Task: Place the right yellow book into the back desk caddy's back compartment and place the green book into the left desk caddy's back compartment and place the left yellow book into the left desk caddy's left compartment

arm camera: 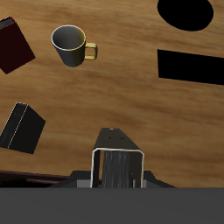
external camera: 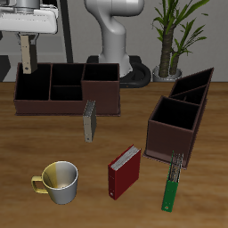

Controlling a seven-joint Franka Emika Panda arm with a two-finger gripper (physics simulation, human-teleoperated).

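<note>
The gripper (external camera: 27,44) is closed to a narrow gap on the right yellow book (external camera: 28,62), which hangs upright from its fingers above the end bin of the back desk caddy (external camera: 67,87). The left yellow book (external camera: 89,120) stands on edge a little in front of that caddy. The green book (external camera: 171,187) stands just beside the left desk caddy (external camera: 183,111), near the table's front edge. The red book (external camera: 125,171) and mug (external camera: 58,181) rest nearby. In the wrist view the held book's striped page edges, the mug and the red book show, and two black shapes are hard to make out.
</note>
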